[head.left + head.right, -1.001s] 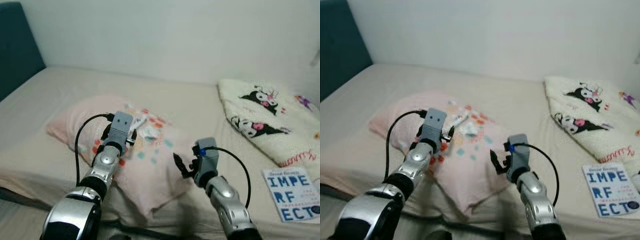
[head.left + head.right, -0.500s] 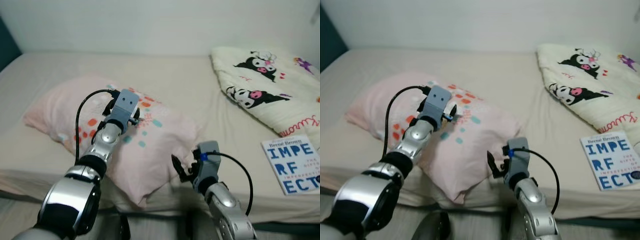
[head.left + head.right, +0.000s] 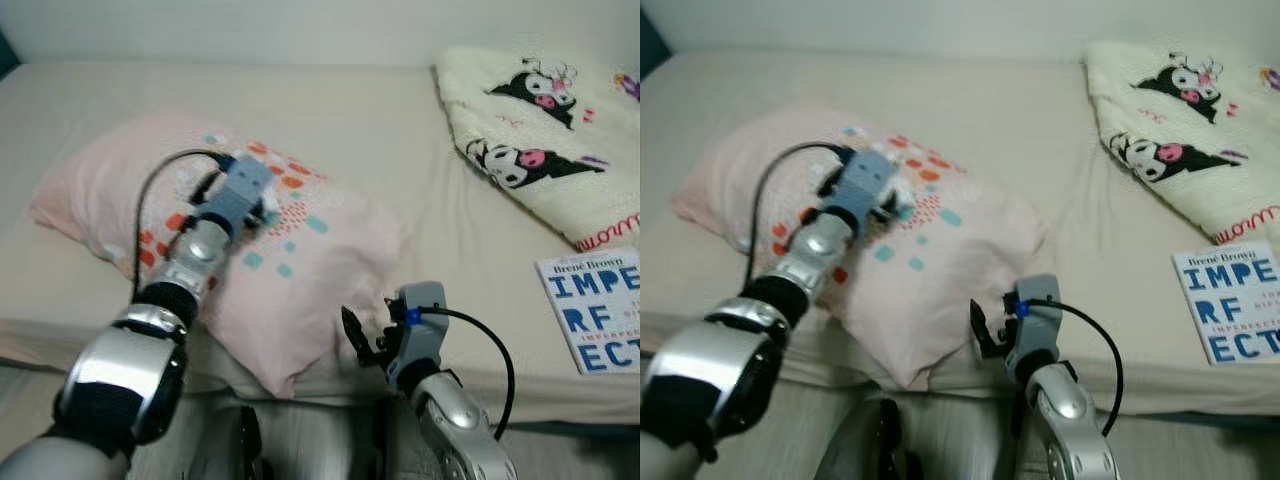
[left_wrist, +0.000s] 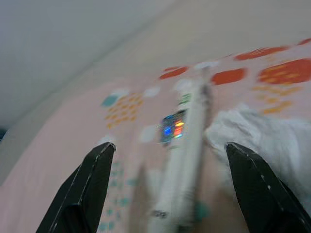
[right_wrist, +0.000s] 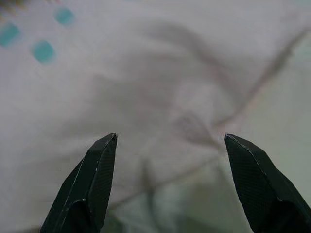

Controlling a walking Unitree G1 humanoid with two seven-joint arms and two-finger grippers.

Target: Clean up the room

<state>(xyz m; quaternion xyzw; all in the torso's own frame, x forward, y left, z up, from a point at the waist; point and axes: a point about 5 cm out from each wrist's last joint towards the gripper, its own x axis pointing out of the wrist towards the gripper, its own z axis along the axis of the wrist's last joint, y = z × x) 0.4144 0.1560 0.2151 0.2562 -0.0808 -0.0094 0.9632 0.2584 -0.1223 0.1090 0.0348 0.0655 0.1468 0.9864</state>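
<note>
Where bed [image 3: 480,250] ends, pillow [image 3: 300,290] overhanging.

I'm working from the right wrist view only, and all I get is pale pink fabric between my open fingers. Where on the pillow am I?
Observer: The right gripper is at the near edge of the pink pillow, by the front of the bed.
Operator: Is anything lying on the pillow?
Observer: Yes. A slim white stick-like item and a crumpled white wrapper lie on top of it, and the open left gripper is lined up on them.
Operator: Anything else on the bed?
Observer: A Brené Brown book lies off to the robot's right, just nearer than a cartoon-print blanket.
</note>
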